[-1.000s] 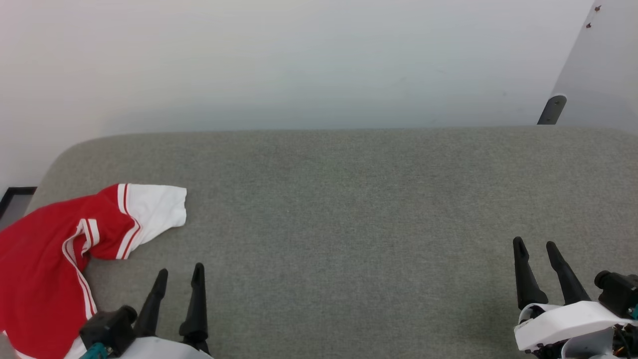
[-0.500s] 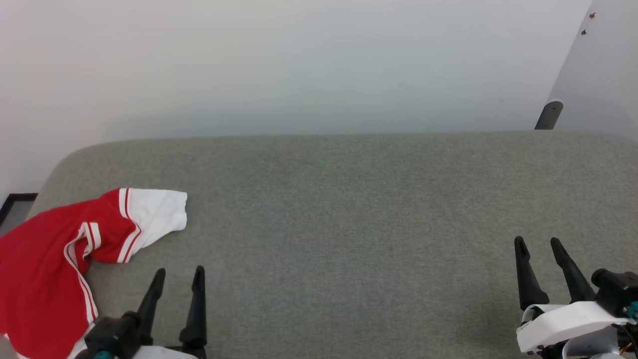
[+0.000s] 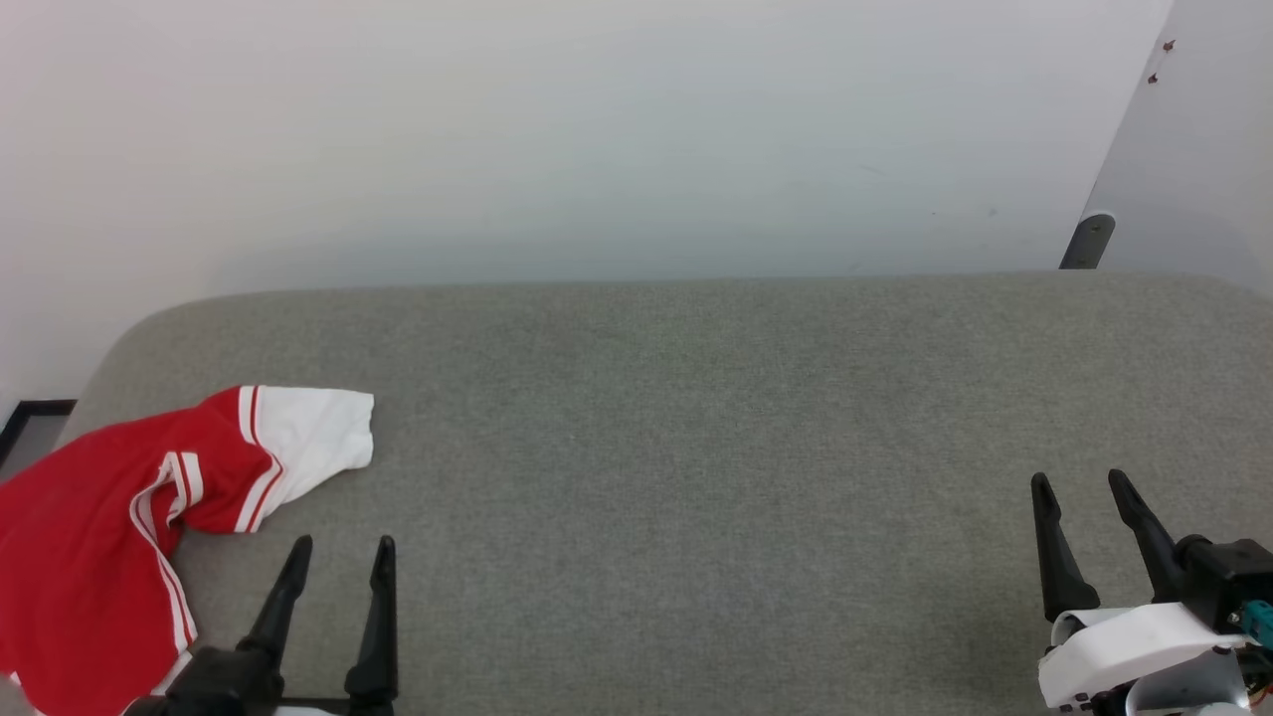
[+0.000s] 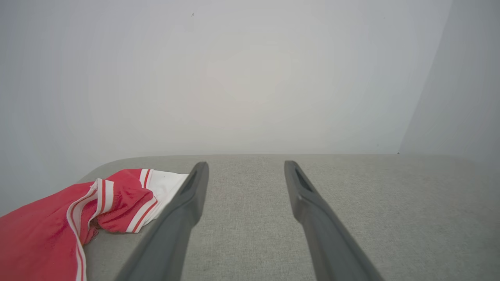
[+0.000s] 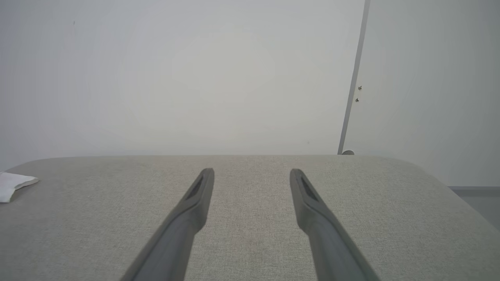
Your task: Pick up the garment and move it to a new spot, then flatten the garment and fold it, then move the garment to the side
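Note:
The garment (image 3: 90, 537), a bright red shirt with a white sleeve and striped trim, lies crumpled at the left end of the grey padded table (image 3: 696, 447), partly past the view's left edge. My left gripper (image 3: 341, 545) stands open just right of it, nothing between its fingers. In the left wrist view the garment (image 4: 58, 230) lies left of the left gripper (image 4: 246, 166), the white sleeve partly behind one finger (image 4: 183, 210). My right gripper (image 3: 1079, 480) stands open at the table's right side. The right wrist view shows the right gripper (image 5: 252, 173) over bare fabric, with the garment's white sleeve tip (image 5: 11, 185) at the far left.
A white wall (image 3: 597, 129) rises behind the table's far edge. A grey post (image 3: 1086, 241) stands at the back right by a wall corner. The table's corners are rounded; floor (image 5: 480, 203) shows past its right end.
The head camera has tilted, so the whole picture sits lower. Both grippers stay open; the left gripper shows lower in the view. The garment has not moved on the table.

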Controlling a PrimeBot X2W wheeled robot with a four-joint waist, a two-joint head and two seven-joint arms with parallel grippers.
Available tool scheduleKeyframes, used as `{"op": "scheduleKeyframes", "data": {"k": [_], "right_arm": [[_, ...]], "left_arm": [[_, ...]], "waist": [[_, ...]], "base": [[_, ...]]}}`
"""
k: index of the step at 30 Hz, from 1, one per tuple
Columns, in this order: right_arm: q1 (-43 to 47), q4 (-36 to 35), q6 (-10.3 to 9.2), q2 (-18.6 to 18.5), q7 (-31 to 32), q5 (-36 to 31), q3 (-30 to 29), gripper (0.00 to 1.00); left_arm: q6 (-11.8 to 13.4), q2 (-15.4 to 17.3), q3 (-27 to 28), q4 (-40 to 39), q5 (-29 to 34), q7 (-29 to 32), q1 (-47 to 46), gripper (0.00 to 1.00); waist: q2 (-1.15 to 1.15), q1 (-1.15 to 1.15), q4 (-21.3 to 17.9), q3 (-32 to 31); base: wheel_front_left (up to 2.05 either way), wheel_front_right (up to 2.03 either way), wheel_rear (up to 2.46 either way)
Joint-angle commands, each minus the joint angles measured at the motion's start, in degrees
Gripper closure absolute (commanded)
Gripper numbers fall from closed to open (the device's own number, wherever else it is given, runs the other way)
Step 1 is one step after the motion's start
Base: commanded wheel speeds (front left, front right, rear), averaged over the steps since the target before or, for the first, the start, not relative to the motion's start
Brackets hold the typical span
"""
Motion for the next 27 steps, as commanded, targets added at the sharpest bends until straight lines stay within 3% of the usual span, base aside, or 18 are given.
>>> {"op": "scheduleKeyframes", "data": {"k": [1,8,27], "right_arm": [[0.54,-0.45,0.04,-0.23,-0.29,-1.50,-0.34,0.00],[0.83,-0.85,0.04,0.02,-0.44,-4.88,-0.79,0.00],[1.30,-1.21,0.04,0.39,0.26,-5.72,-1.37,0.00]], "left_arm": [[-0.41,0.06,0.27,-0.38,1.56,-0.50,0.65,0.00],[-0.86,-0.29,1.08,-0.83,4.86,-1.15,1.23,0.00],[-2.52,-1.72,3.22,-0.18,5.75,-1.05,1.67,0.00]], "waist": [[0.00,0.00,-0.01,-0.11],[0.00,0.00,0.03,-0.48],[0.00,0.00,0.00,-0.54]], "base": [[0.00,0.00,0.00],[0.00,0.00,0.00],[0.00,0.00,0.00]]}}
